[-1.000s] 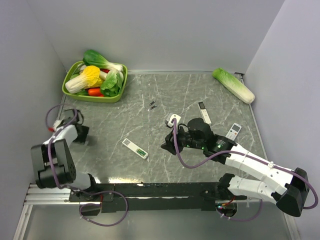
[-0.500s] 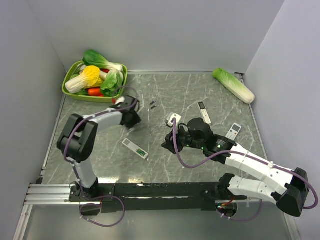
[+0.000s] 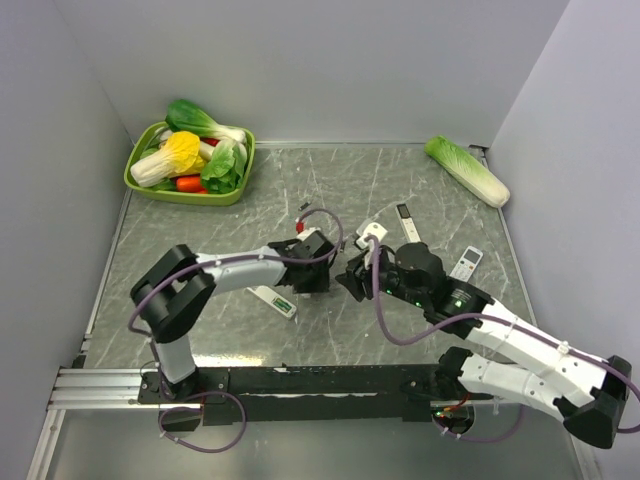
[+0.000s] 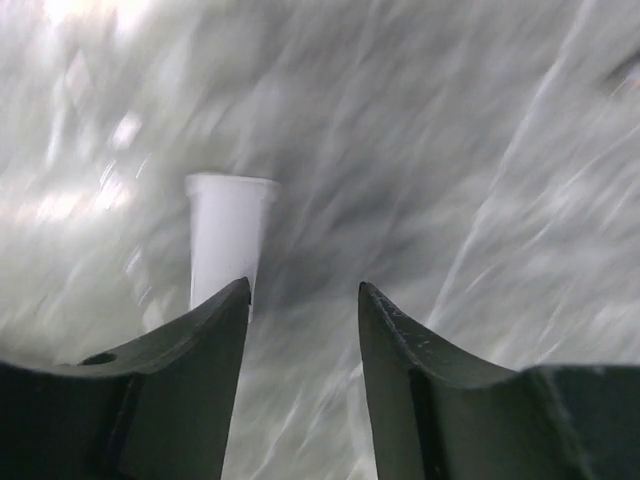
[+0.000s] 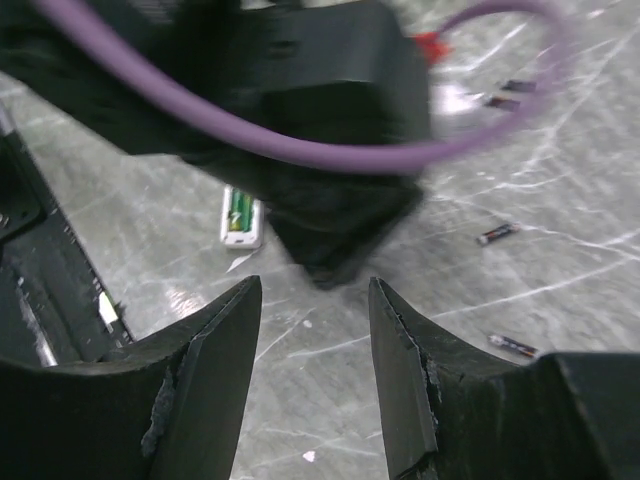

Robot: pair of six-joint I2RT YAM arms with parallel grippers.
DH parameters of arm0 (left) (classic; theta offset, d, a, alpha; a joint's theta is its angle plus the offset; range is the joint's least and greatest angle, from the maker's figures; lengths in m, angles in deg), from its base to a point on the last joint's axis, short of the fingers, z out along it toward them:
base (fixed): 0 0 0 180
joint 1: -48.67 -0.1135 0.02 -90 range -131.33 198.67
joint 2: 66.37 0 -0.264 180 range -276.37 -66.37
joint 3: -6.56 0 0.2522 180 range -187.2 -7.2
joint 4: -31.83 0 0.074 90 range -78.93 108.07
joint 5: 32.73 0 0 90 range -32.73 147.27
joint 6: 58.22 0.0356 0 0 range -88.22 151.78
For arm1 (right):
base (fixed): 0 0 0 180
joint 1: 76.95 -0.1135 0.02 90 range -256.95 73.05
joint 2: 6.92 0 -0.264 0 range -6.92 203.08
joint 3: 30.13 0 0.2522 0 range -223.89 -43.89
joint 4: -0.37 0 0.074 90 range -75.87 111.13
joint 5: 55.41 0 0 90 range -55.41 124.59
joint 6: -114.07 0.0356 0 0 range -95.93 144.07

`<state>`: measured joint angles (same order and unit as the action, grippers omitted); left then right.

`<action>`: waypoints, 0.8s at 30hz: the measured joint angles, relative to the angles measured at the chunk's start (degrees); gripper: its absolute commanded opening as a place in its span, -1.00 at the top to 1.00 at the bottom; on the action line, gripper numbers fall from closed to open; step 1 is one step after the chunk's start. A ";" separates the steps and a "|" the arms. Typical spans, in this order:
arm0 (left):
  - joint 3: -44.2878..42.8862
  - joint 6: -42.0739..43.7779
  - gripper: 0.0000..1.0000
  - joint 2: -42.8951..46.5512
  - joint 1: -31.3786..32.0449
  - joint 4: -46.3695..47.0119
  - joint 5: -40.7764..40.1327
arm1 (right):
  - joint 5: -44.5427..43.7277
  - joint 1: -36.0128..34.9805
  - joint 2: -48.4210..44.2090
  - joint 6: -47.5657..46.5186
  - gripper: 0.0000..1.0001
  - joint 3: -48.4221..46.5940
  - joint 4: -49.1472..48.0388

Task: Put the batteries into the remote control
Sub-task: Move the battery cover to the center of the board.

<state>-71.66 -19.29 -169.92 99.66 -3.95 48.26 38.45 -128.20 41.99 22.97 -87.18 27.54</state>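
Observation:
The remote control (image 3: pixel 276 300) lies face down left of centre, with green showing in its recess (image 5: pixel 238 212). I cannot tell whether that green is lining or batteries. Two slim cells (image 5: pixel 497 233) lie loose on the table to the right of my right fingers, too blurred to name. My left gripper (image 3: pixel 320 278) hovers just right of the remote, open and empty (image 4: pixel 303 288). A blurred white bar end (image 4: pixel 228 235) sits ahead of its left finger. My right gripper (image 3: pixel 346 284) faces it closely, open with nothing between its fingers (image 5: pixel 313 282).
A green tray (image 3: pixel 180 196) of vegetables stands at the back left, and a cabbage (image 3: pixel 467 170) lies at the back right. A white remote with a black end (image 3: pixel 408 225) and a shorter buttoned remote (image 3: pixel 466 262) lie right of centre. A pair of dark cells (image 5: pixel 505 100) lies behind the left arm's cable.
My left arm has swung from the table's left edge across to the middle, ending nose to nose with the right gripper. The right arm shifted slightly right.

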 measured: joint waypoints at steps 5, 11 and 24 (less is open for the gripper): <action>6.01 -0.42 -0.30 6.08 0.57 -3.54 -0.04 | -5.01 0.00 -4.37 0.46 -0.09 1.14 1.31; 3.74 0.76 -0.23 6.88 0.85 -8.09 -4.39 | -9.68 0.02 -4.90 2.73 -0.09 1.29 4.24; -0.15 20.55 -0.03 3.87 -2.08 -8.33 -4.02 | -12.24 0.02 -5.33 5.99 -0.10 3.26 7.39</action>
<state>-71.82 1.26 -166.05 97.58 -12.28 44.24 26.21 -128.18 36.66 28.96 -83.92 34.93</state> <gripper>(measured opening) 0.516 0.547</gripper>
